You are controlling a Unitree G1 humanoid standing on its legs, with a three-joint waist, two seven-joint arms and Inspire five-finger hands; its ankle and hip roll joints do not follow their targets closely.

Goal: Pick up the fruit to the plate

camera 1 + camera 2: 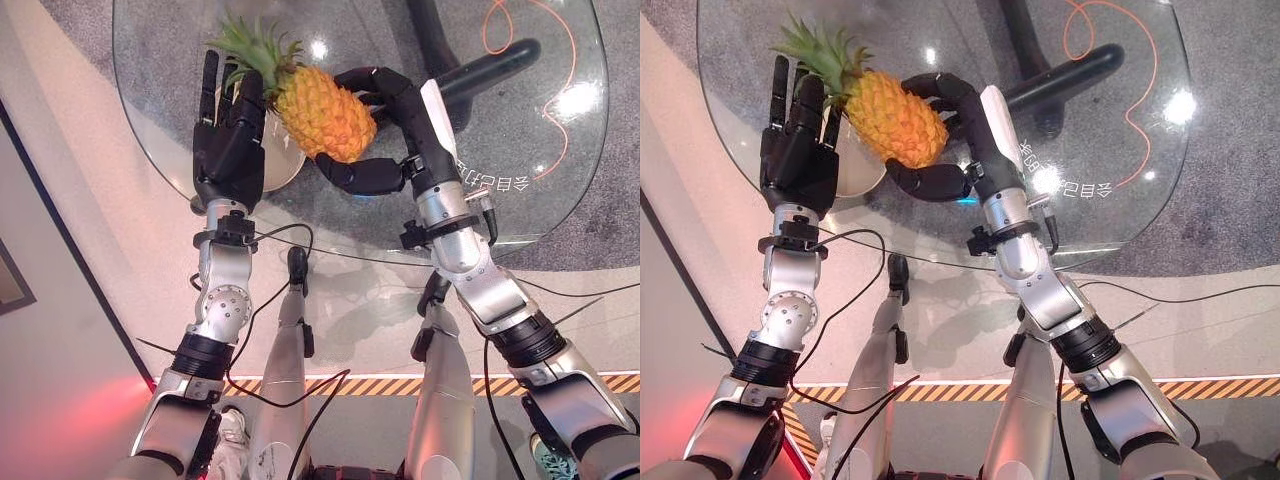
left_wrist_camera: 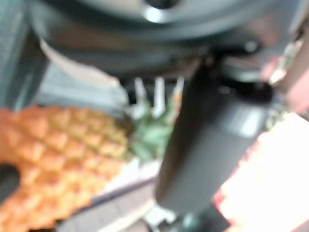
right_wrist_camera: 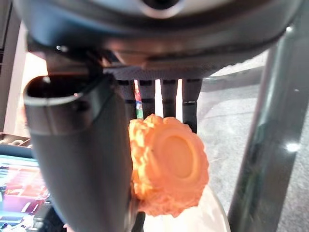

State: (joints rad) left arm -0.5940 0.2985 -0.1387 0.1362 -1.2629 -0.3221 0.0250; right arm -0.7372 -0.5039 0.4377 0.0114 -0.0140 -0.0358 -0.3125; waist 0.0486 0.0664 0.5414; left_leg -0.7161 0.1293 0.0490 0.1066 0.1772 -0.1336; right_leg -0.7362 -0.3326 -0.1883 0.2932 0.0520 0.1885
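Gripping the pineapple above the plate

Clamping the pineapple [image 1: 322,116] in the right hand [image 1: 385,135], fingers curled over the far side of the fruit and thumb hooked under its near side. Lying tilted in that grasp, blunt base toward the right palm, green crown [image 1: 820,52] pointing away to the far left. Seen from the right wrist as a round orange base [image 3: 170,169] pressed between thumb and fingers. Hovering just beside it, the left hand [image 1: 230,140], fingers straight and spread, palm turned toward the fruit, fingertips up against the crown leaves without curling round them. Lying on the glass counter [image 1: 540,170] under and just right of the left hand, mostly hidden by it, a pale plate [image 1: 285,165]. Held over the plate's right edge, the fruit, between the two hands, apparently off the plate
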